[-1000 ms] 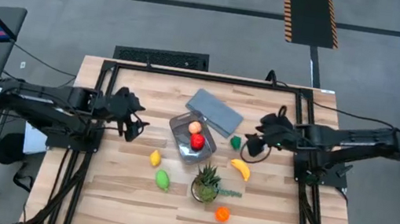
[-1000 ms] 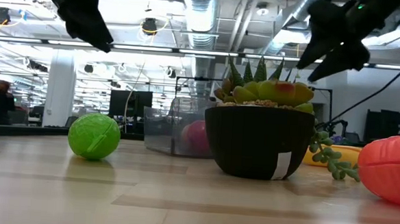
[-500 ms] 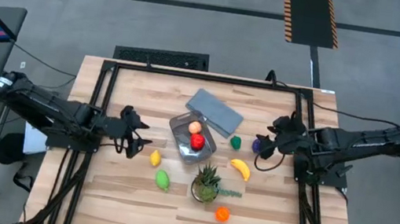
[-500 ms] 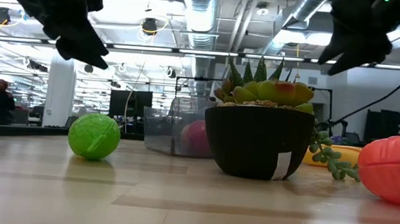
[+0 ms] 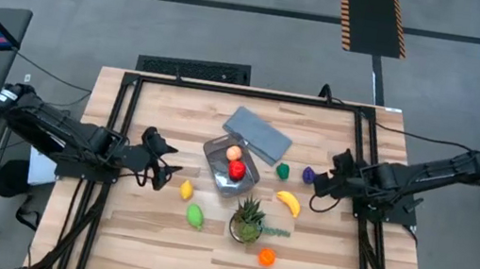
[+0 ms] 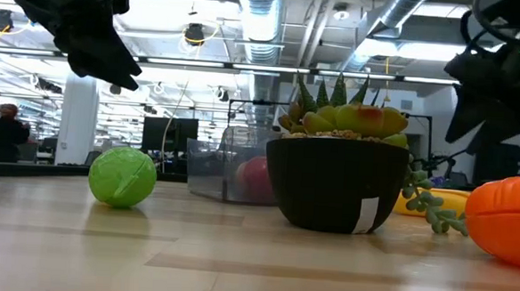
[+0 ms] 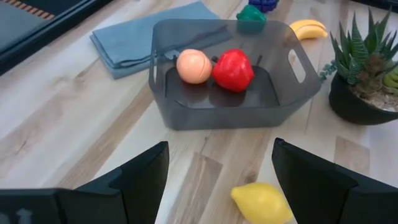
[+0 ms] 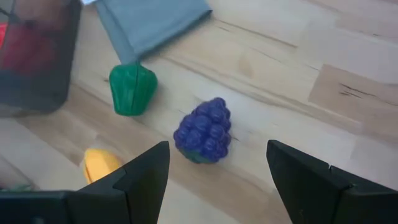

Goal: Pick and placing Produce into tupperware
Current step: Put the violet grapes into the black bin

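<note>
The clear tub [image 5: 230, 166] sits mid-table and holds a peach [image 7: 193, 66] and a red pepper [image 7: 233, 70]. My left gripper [image 5: 160, 168] hovers open left of the tub; the yellow lemon [image 7: 261, 202] lies on the wood close before its fingers. My right gripper [image 5: 319, 187] hovers open right of the tub, its fingers well above the purple grapes [image 8: 204, 132] without touching them. Resting on the table are a green pepper [image 8: 132, 90], a banana [image 5: 287, 202], a green lime [image 5: 196, 215] and an orange fruit [image 5: 266, 257].
A folded grey-blue cloth [image 5: 257, 133] lies flat behind the tub. A spiky potted plant [image 5: 247, 220] stands just near of the tub, between the lime and the banana. A black frame rail [image 5: 246, 92] borders the table. Bare wood [image 5: 156, 246] shows at the near left.
My left gripper has moved toward the table's near edge and sunk, ending beside the lemon. My right gripper has drawn back toward the table's right and near side and come down, away from the tub, over the grapes. No fruit has moved.
</note>
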Motion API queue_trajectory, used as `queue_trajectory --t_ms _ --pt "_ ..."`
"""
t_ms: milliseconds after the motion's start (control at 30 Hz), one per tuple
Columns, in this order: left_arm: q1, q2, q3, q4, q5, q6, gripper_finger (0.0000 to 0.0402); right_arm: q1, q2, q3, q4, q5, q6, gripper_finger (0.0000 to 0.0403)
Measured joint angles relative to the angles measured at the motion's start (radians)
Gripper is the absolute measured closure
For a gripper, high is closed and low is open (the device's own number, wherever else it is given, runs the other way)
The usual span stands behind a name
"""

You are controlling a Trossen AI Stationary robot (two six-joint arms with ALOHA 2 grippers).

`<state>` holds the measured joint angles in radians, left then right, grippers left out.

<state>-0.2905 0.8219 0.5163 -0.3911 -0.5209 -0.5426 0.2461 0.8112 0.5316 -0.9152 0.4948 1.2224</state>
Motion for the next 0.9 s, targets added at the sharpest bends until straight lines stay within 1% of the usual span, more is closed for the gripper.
queue_trajectory --t_ms 100,200,467,633,767,900 --pt "0.0 0.0 0.0 0.0 -0.003 0.0 0.0129 -0.022 0.0 0.0 0.048 -0.003 -0.035 0.0112" --pt "0.0 0.0 0.0 0.0 -0.012 0.0 0.0129 -0.06 0.0 0.0 0.066 -0.03 -0.058 0.0112" --pt "0.0 0.0 0.001 0.001 -0.018 -0.003 0.0129 -0.179 0.001 0.0 0.065 -0.124 -0.121 0.0112" --pt "0.0 0.0 0.001 -0.027 -0.021 -0.003 0.0129 -0.254 0.001 0.0 0.097 -0.187 -0.182 0.0112" --pt "0.0 0.0 0.001 -0.048 -0.022 -0.004 0.0129 -0.291 0.004 0.0 0.101 -0.214 -0.186 0.0112" --pt "0.0 0.0 0.002 -0.049 -0.031 -0.003 0.0129 -0.314 0.036 0.0 0.107 -0.29 -0.207 0.0112"
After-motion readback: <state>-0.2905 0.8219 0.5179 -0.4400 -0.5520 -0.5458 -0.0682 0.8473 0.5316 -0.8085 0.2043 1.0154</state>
